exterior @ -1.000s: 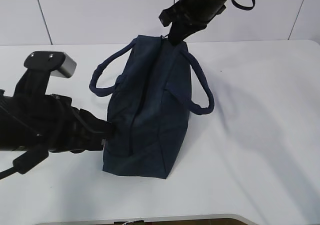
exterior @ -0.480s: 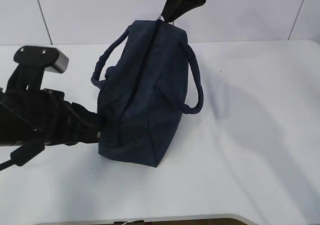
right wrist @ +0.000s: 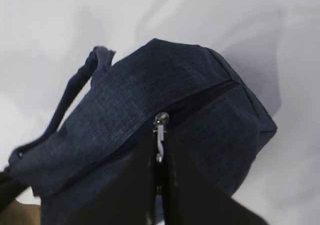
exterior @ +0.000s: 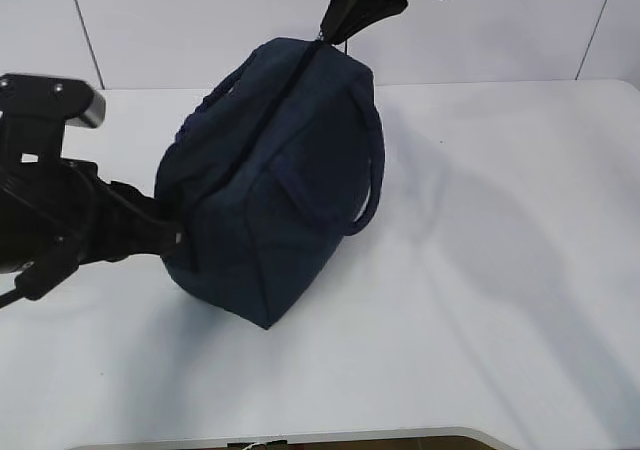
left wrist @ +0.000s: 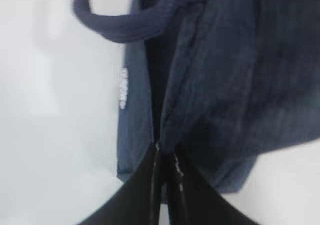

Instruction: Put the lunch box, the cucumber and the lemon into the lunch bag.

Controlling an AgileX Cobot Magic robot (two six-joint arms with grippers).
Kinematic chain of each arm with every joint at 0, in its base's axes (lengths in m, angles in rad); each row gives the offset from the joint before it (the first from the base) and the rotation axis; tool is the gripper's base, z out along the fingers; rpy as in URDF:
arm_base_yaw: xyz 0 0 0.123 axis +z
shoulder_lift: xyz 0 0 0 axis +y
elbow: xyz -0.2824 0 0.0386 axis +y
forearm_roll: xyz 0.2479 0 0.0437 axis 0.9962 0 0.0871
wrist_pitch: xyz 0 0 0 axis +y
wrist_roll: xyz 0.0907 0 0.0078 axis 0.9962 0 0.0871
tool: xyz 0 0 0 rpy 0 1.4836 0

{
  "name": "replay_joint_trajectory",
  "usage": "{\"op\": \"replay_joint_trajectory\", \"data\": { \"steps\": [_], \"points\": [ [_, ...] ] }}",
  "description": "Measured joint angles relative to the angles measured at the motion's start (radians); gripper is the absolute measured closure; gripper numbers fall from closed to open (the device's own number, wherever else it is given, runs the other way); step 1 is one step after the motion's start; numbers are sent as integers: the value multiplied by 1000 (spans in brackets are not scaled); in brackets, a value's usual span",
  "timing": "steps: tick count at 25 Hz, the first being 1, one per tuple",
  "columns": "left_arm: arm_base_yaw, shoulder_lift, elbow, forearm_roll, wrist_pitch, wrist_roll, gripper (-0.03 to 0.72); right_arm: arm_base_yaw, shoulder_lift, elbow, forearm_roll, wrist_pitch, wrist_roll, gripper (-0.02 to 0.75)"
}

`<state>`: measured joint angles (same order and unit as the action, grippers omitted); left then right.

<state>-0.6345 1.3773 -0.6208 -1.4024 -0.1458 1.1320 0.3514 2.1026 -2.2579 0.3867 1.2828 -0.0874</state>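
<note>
The dark navy lunch bag (exterior: 270,185) is zipped shut and tilted, its far end lifted off the white table. My right gripper (exterior: 325,35) is shut on the metal zipper pull (right wrist: 160,135) at the bag's far top end and holds that end up. My left gripper (exterior: 178,238) is shut on the fabric at the bag's near lower end (left wrist: 165,150). One loop handle (exterior: 370,170) hangs on the right side, the other (left wrist: 125,30) shows in the left wrist view. The lunch box, the cucumber and the lemon are not in view.
The white table (exterior: 500,270) stretches to the right and front of the bag. A white panelled wall (exterior: 200,20) stands behind it. The table's front edge (exterior: 330,438) runs along the bottom.
The bag has been raised and swung left, tilting more steeply. My left arm has pulled back to the left with the bag's end. My right gripper has risen slightly.
</note>
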Motion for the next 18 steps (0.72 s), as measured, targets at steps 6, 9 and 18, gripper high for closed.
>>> {"op": "replay_joint_trajectory", "data": {
  "steps": [6, 9, 18],
  "points": [
    [0, 0, 0, -7, -304, 2, 708, 0, 0, 0, 27, 4, -48, 733],
    [-2, 0, 0, 30, -447, 4, 708, 4, 2, 0, 50, 8, -64, 733],
    [-2, 0, 0, 111, -503, 6, 708, 8, 6, -2, 45, 7, -124, 733]
  ]
}}
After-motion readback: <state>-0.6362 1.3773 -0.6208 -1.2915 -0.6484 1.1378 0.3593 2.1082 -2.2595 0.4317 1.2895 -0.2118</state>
